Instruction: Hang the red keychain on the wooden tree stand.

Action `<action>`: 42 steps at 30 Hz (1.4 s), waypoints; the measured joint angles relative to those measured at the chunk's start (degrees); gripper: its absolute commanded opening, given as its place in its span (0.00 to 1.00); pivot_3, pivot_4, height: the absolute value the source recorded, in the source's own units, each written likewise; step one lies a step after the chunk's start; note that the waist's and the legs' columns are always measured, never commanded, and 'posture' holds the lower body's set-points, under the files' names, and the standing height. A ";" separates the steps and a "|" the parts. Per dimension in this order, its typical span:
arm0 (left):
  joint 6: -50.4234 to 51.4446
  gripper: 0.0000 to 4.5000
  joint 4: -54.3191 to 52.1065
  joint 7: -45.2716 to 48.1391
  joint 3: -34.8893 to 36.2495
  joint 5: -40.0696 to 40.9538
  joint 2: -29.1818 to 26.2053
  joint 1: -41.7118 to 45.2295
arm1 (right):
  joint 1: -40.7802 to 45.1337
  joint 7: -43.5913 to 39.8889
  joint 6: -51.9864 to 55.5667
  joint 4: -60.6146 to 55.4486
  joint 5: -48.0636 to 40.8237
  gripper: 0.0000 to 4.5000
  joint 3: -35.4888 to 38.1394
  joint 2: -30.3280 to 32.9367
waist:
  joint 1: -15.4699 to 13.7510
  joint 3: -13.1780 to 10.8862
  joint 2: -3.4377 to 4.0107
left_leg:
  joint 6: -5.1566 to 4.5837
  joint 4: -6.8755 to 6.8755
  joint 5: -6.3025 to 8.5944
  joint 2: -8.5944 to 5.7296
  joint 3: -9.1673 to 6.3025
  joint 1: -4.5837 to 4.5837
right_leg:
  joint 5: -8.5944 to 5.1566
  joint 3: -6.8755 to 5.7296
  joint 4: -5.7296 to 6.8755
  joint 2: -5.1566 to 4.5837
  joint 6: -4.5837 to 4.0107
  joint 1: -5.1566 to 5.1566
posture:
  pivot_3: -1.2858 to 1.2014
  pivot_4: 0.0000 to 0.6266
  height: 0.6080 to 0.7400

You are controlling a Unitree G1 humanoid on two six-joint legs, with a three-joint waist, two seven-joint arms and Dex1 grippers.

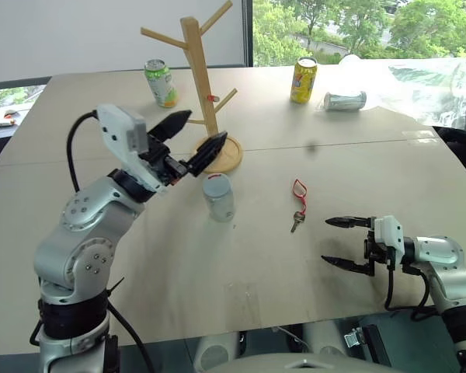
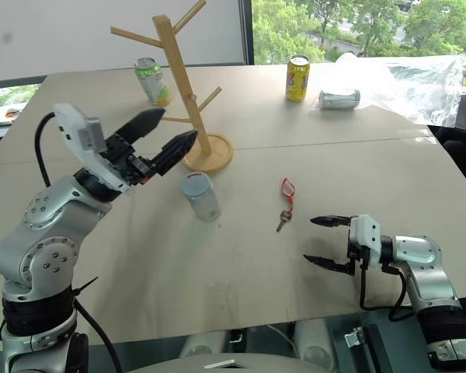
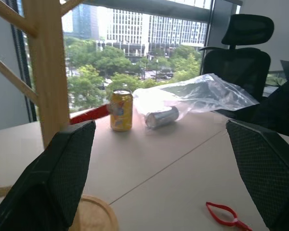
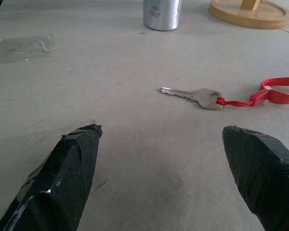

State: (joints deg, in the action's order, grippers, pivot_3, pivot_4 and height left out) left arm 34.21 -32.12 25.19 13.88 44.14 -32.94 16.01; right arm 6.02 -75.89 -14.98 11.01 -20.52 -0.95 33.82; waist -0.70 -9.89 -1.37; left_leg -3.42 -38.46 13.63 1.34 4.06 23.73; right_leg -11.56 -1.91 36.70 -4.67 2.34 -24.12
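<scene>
We saw the stand (image 1: 202, 85) only in part from the left wrist camera: its pole and two pegs were cut off at the frame edges, and its disc base was largely hidden behind one finger (image 3: 58, 178) of the left gripper (image 1: 194, 138). In the head views the stand's topmost peg ran out of frame. A small red mark on the pole was too small for us to identify. The keychain (image 1: 298, 203) lay flat on the table (image 1: 357, 163), between the grey jar (image 1: 218, 196) and the right gripper (image 1: 340, 242), well apart from the stand. We noted a thin red cord loop, pinched at one end by a red clasp, and a small metal key with its blade pointing away from the loop; the right wrist camera showed the key (image 4: 195, 95) as silvery rather than dark. The left gripper was raised above the table just in front of the stand's base, its fingers spread wide and empty. The right gripper was low over the table near the keychain, apart from it, its fingers likewise wide and empty. Beyond stood a green can (image 1: 161, 83) and a yellow can (image 1: 303, 80); a silver can (image 1: 345, 100) lay on its side beside a crumpled clear bag (image 1: 419, 81).
</scene>
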 measured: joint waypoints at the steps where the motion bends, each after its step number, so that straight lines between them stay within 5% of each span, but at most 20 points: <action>1: 0.05 1.00 -0.75 0.56 -1.20 -0.85 -0.98 -1.20 | 0.00 0.14 -0.20 0.12 0.07 0.96 0.00 -0.07 | 0.04 0.00 0.01 | 0.00 0.00 0.00 -0.01 0.01 -0.01 | -0.01 0.03 0.00 0.01 -0.01 0.00 | 0.52 0.24 1.00; 42: -10.63 1.00 9.27 5.82 -14.57 -24.43 3.95 -11.31 | -0.63 4.33 0.66 -3.06 -0.22 0.96 -0.04 -0.31 | -0.12 -0.02 0.01 | -0.02 0.02 0.01 0.04 -0.01 0.02 | -0.03 0.03 -0.05 -0.03 -0.04 -0.02 | 0.52 0.24 1.00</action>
State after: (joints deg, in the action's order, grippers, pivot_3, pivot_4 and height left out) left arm 23.57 -22.85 31.00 -0.69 19.71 -28.98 4.70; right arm 5.39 -71.56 -14.32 7.95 -20.74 -0.99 33.51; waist -0.82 -9.90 -1.36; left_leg -3.44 -38.44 13.65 1.38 4.06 23.75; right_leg -11.59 -1.88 36.65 -4.70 2.30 -24.15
